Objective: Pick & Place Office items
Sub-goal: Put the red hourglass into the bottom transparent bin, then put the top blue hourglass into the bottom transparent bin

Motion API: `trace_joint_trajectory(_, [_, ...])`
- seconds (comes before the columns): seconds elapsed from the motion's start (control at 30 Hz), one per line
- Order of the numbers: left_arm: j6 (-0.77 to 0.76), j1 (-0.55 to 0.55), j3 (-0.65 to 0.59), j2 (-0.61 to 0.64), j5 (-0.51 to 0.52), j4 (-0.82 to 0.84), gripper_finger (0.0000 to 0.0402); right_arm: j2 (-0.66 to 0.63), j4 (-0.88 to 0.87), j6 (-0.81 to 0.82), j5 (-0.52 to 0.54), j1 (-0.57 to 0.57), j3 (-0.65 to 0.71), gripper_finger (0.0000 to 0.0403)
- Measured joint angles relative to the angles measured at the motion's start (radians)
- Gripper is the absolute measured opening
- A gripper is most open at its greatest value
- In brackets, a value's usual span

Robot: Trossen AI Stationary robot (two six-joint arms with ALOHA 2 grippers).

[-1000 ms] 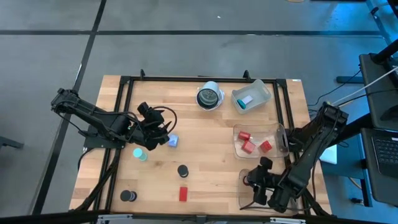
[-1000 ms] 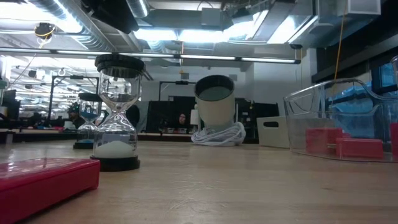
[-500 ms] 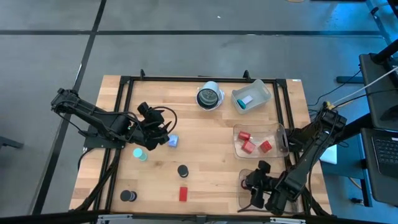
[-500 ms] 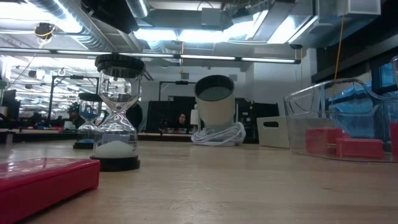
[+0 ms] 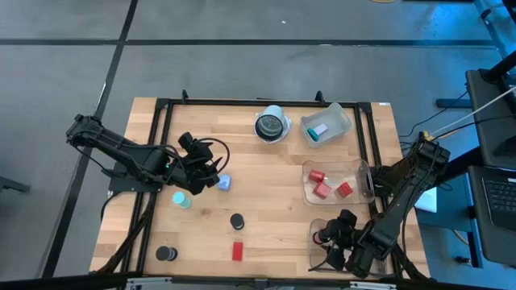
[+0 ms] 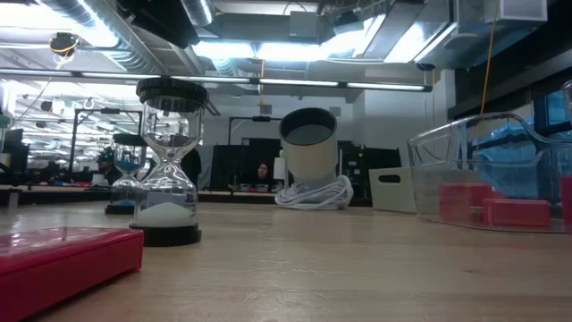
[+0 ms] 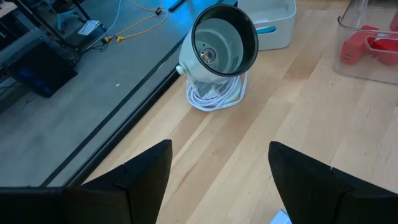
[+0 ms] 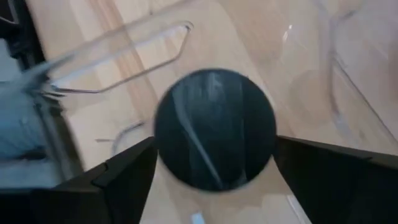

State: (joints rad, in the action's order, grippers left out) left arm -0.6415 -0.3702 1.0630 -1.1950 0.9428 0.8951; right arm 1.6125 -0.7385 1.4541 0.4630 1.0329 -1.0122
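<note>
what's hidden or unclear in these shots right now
- High view: the right pincer hangs over the clear plastic bin at the table's near right; the arm covers what lies in it.
- Right wrist view: the black round disc is blurred; whether the fingers touch it is unclear.
- Left wrist view: the pale blue and white rectangle is cut off by the picture's edge.
- Low view: only the left gripper shows, at the top.
</note>
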Motion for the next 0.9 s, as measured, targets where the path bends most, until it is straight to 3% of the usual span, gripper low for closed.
trace_joint_trajectory(0.27, [0.0, 0.0, 0.0, 0.0, -0.054, 0.0, 0.0265, -0.09, -0.219, -0.08, 0.02, -0.038, -0.148, 0.0338])
trace_joint_trajectory(0.5, [0.0, 0.0, 0.0, 0.0, -0.092, 0.0, 0.0265, -0.098, -0.235, -0.338, 0.335, -0.104, -0.258, 0.0339])
trace_joint_trajectory(0.6, [0.0, 0.0, 0.0, 0.0, -0.092, 0.0, 0.0265, -0.098, -0.229, -0.412, 0.413, -0.147, -0.273, 0.0339])
trace_joint_trajectory(0.7, [0.0, 0.0, 0.0, 0.0, -0.126, -0.001, 0.0265, -0.098, -0.226, -0.437, 0.409, -0.204, -0.278, 0.0339])
trace_joint_trajectory(0.9, [0.054, -0.015, -0.001, -0.013, -0.419, -0.043, 0.0265, -0.098, -0.226, -0.466, 0.28, -0.312, -0.278, 0.0339])
